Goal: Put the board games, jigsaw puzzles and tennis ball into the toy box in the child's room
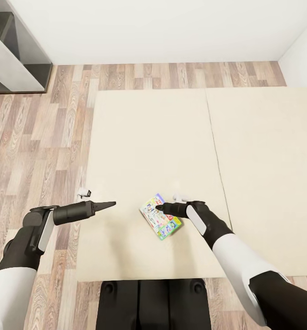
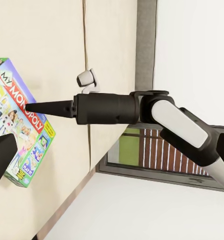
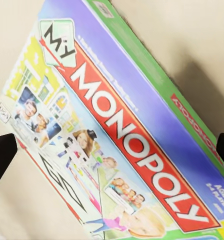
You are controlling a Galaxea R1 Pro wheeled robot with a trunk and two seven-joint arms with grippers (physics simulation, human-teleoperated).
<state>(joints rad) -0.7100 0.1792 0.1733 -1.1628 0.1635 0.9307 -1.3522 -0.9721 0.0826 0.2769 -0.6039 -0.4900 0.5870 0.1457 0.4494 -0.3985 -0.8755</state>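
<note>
One flat rectangular board game (image 1: 161, 216) was seen lying on the plain cream mattress of the bed (image 1: 149, 137), near its front edge, its glossy cover crowded with photos of people and edged in green. "MY MONOPOLY" was read in white letters on a red diagonal band, with "AGES" on the side. The right end effector (image 1: 159, 207) was poised directly over the box, its dark fingertips spread wide on either side. The left end effector (image 1: 111, 204) was held over the mattress, well apart from the box; its fingers were open. Wood-plank flooring (image 1: 43, 137) surrounded the bed.
</note>
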